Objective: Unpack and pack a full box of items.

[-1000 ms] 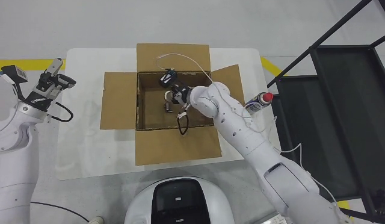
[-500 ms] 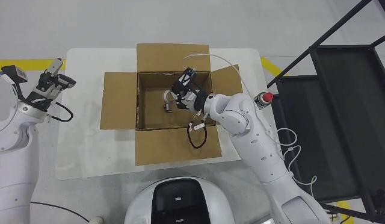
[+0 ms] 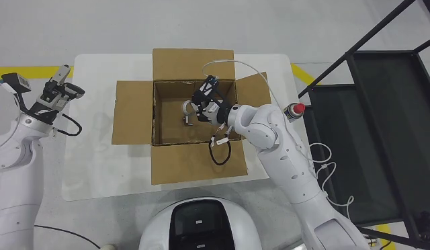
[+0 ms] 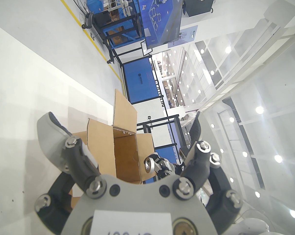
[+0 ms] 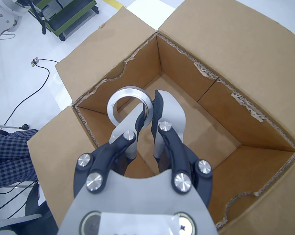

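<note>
Metal ring [image 5: 129, 90] is held over the open cardboard box [image 3: 171, 122]. In the top view it lies within the opening's outline, roughly mid-box; its ht above the box floor cannot be told. The ring's band is pinched between the pads of the right gripper [image 5: 151, 103], fingers pressed together on it, ring approx. flat w/ the hole facing up. Bare brown floor of the box is seen below the ring in the right wrist view.

Box is set mid-table [image 3: 94, 162], all four flaps folded outward.

Black cable loop [image 3: 219, 154] is seen hanging from the right arm over the near flap.

Spray can [image 3: 291, 111] w/ red cap is seen near the table's right edge, just beyond the right flap.

Left gripper [image 4: 123, 130] is held at the table's left edge, well apart from the box, fingers spread wide.
</note>
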